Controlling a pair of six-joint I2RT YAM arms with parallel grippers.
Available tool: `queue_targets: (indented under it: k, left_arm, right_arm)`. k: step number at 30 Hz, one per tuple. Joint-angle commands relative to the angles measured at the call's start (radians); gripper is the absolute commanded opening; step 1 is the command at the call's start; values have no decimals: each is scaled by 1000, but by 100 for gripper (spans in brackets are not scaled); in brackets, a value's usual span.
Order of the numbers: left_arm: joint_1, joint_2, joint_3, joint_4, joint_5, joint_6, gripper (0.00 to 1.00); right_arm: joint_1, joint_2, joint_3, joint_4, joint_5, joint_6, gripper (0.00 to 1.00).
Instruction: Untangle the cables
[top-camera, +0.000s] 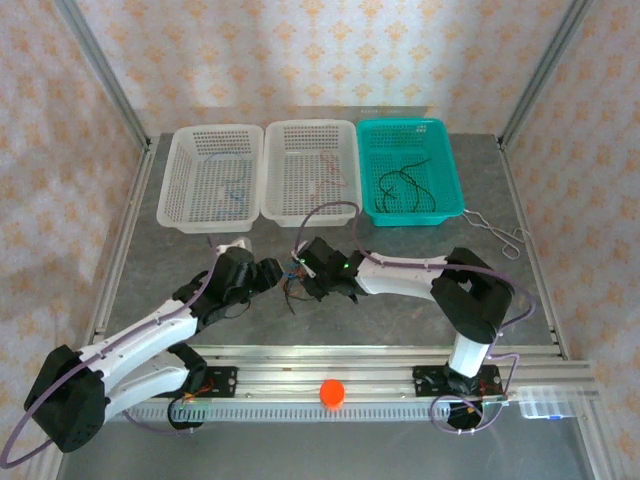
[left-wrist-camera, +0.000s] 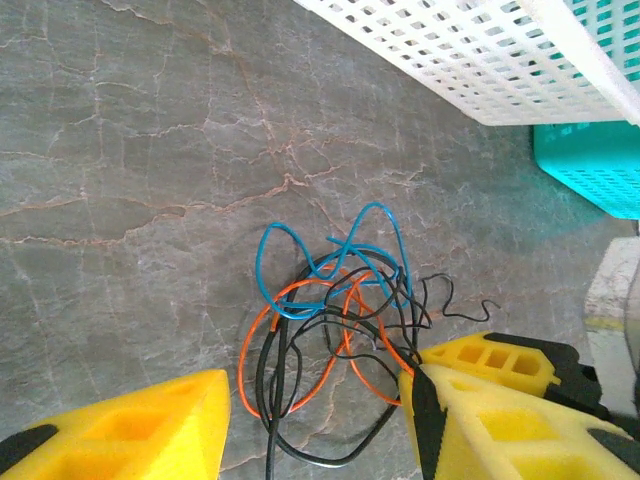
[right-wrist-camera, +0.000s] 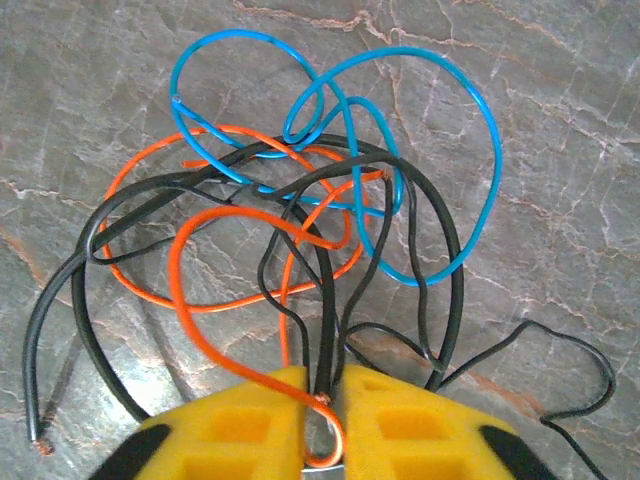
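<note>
The cables are a small knot of blue, orange-red and black wires lying on the grey table between my two grippers. In the right wrist view the cables spread out ahead of my right gripper, which is shut on a black strand and an orange-red loop. In the left wrist view the cables lie partly between the wide-apart yellow fingers of my open left gripper, with nothing pinched. My left gripper faces my right gripper across the knot.
Three baskets stand at the back: a white one holding a blue wire, a white one with a red wire, and a teal one with black wires. A white cable lies at right. An orange ball sits on the front rail.
</note>
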Motion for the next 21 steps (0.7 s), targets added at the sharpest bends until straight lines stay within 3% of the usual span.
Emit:
queue_targets:
  k: [1,14,21]
  left_arm:
    - [-4,23,39,3,-10,34,53]
    - [-4,103,25,97,34,67,69]
    - [-4,53,-17,156,37,121,69]
  right_arm:
    - [5,-61,-3,6,20,19,15]
    - [1,-272,-41,30,-8,77,7]
    - [-29,-324,-86,73,-111,90,4]
